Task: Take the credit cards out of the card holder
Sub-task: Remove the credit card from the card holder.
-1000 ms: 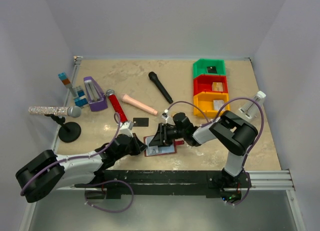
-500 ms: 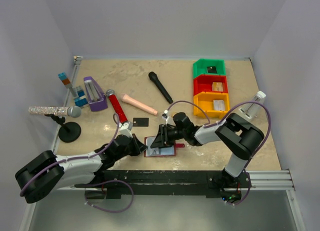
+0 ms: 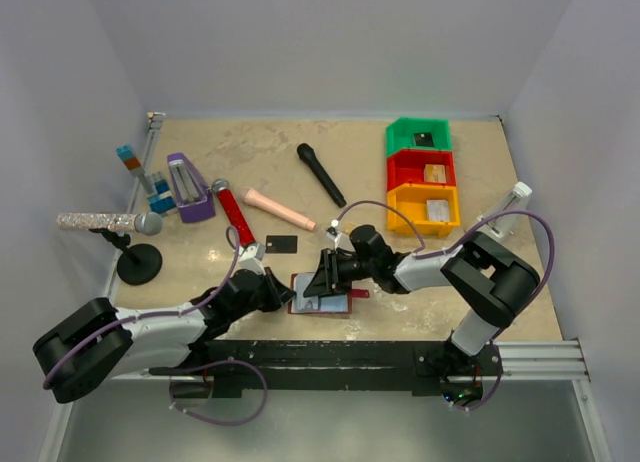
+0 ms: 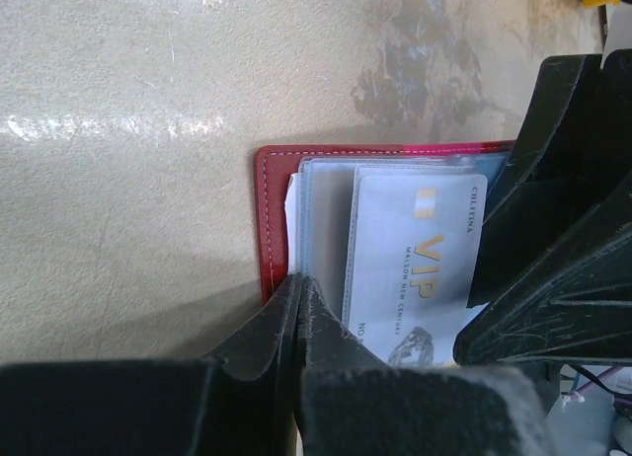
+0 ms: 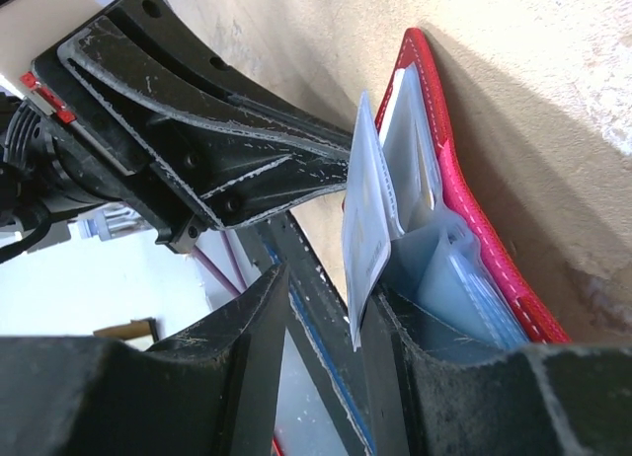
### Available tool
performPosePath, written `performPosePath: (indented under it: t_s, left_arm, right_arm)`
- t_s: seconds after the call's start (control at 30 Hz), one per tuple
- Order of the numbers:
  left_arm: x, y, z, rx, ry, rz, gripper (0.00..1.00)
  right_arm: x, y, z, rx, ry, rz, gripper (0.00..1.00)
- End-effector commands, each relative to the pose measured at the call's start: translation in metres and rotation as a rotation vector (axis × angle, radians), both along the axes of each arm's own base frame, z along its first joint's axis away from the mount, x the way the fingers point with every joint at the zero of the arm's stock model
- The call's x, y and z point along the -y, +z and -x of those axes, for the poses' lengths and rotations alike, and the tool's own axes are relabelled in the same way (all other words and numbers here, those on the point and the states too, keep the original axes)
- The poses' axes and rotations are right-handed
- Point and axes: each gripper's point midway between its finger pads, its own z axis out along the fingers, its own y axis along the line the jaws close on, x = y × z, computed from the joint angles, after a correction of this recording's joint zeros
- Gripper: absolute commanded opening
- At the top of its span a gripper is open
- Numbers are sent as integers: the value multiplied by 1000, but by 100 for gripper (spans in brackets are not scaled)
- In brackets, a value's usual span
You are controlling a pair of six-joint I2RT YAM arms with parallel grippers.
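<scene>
The dark red card holder (image 3: 322, 295) lies open on the table between both grippers. In the left wrist view its red cover (image 4: 272, 219) and pale sleeves (image 4: 321, 219) show, with a silver-grey VIP card (image 4: 415, 249) on top. My left gripper (image 3: 284, 291) is shut, pinching the holder's left edge (image 4: 299, 283). My right gripper (image 3: 326, 278) is open over the holder. In the right wrist view (image 5: 331, 288) a pale card or sleeve (image 5: 363, 229) stands between its fingers, against the right one. A black card (image 3: 283, 244) lies on the table behind the holder.
Green (image 3: 419, 135), red (image 3: 421, 169) and orange (image 3: 424, 208) bins stand at the back right, each with a card in it. A black microphone (image 3: 320, 174), a red microphone (image 3: 233, 213), a tan cylinder (image 3: 279, 209), a purple box (image 3: 188, 187) and a stand (image 3: 138, 262) sit behind and left.
The right arm's elbow has swung right and lower while its gripper stays over the holder. The left gripper has held its place on the holder's edge.
</scene>
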Motion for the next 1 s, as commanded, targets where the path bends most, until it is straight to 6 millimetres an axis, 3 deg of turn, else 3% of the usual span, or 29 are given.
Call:
performPosePath:
  t_s: [0.0,0.97]
  left_arm:
    - [-25,-37,18,-82,11,-122,0]
    - [-31,-43,20,-85,21,-134,0]
  right_arm:
    - [-1,12,-3,46,5,-33,38]
    - [16,11,-4,71,-16,8,34]
